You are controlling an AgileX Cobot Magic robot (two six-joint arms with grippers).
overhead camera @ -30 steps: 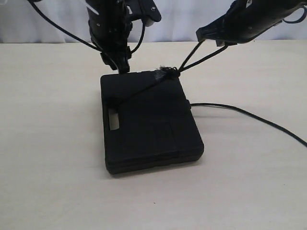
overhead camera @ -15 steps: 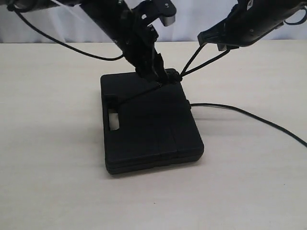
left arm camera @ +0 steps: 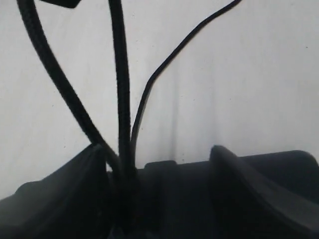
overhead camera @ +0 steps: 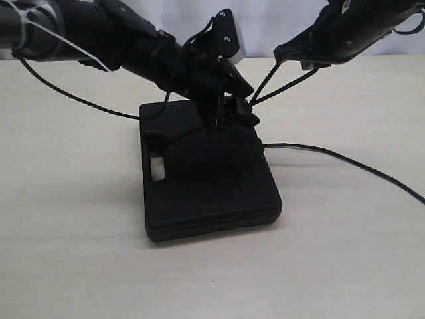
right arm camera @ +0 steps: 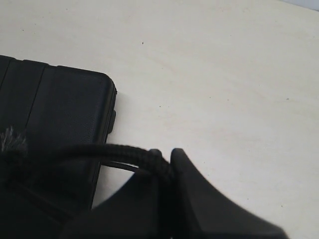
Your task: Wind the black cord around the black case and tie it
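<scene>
The black case (overhead camera: pixel 206 179) lay flat on the table (overhead camera: pixel 80 252), and everything turned on its far right corner. The black cord (overhead camera: pixel 287 78) crossed the lid slantwise from near the handle slot (overhead camera: pixel 157 166) up to that corner. From there two strands rose to the right gripper (overhead camera: pixel 291 56), whose jaws were pressed together on them above and beyond the corner. A loose length trailed off the case's right edge across the table.

The left gripper (overhead camera: pixel 237 114) sat low over the same corner with its jaws spread. The strands ran up between its fingers, apparently ungripped.

The risk, as I judged it, lay in that close. The strands sat nearer one finger than the other, so the jaws might catch one and miss its partner – or nip only the frayed tuft (right arm camera: pixel 12 140), whose loose fibres would pull free. A hard tug from the right could also slide the cord off the corner (smooth moulded plastic offers little hold) or drag the light case along.

The cord looked braided and matt; the case was rigid, ribbed and round-cornered.
</scene>
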